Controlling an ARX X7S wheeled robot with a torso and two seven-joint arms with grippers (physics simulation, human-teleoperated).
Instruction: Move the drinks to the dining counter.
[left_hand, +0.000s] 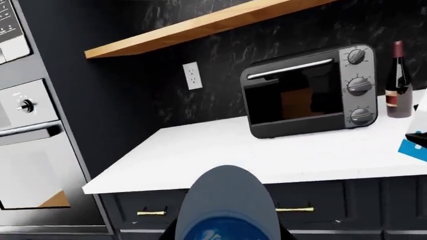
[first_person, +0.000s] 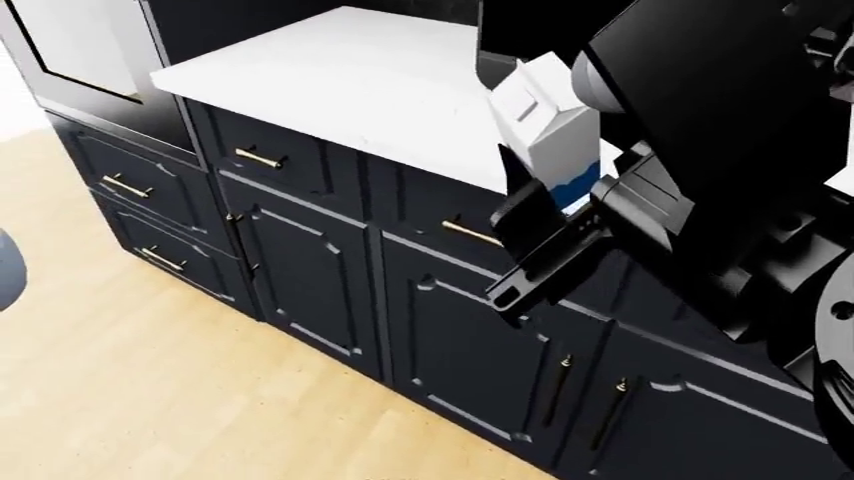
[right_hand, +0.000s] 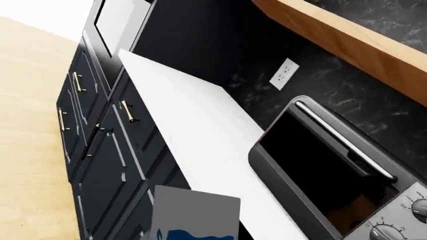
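A kitchen with pale wood flooring. On the left a built-in steel oven stands beside a white counter over dark cabinets with gold handles. Above the counter a wooden shelf runs along a black stone wall with a white outlet. A black toaster oven sits on the counter, and just to its right stands a tall dark-red wine bottle, upright.

In the head view, the right gripper is clamped on a white-and-blue milk carton, held upright over the counter's front edge. The left wrist view shows a rounded grey-and-blue object close to the lens; the left gripper's jaws cannot be made out.
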